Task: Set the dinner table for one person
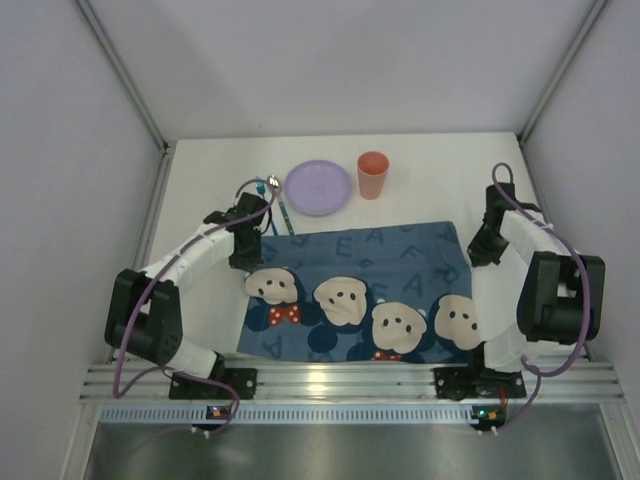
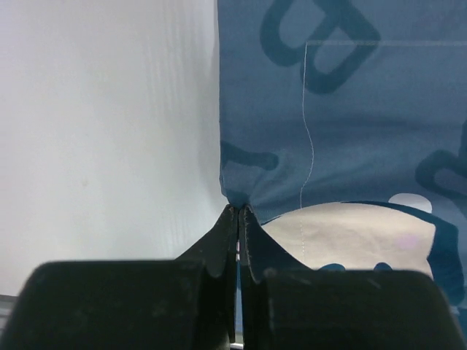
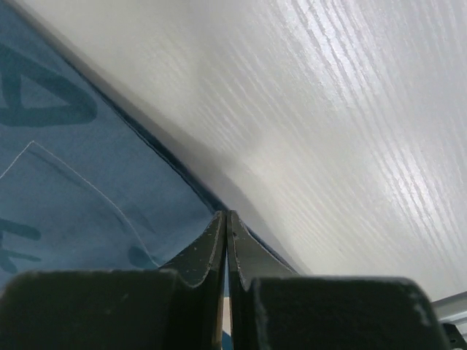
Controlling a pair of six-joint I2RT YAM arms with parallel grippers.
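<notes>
- Left claw, seen from above: shut at the left edge of the mat. Right claw the same at the right edge, mat spread flat between the two.
- Under and around both claws, the table: plain white, flat, with a ribbed rail at the near edge behind the arm bases.
- Just beyond the left claw, cutlery, then plate and cup, all off the mat.
- Likely step: squaring or smoothing the mat before laying the place. Next move probably needs both claws working evenly so as not to skew or wrinkle the cloth, then letting go to fetch the plate.
- Left wrist: left claw closed tight, mat edge nipped between the tips and puckered there. Bare white table to the claw's left.
- Right wrist: right claw closed to a hairline, mat edge apparently caught and raised a little at the tips. Table to the claw's right, white, faintly grained, glossy.
</notes>
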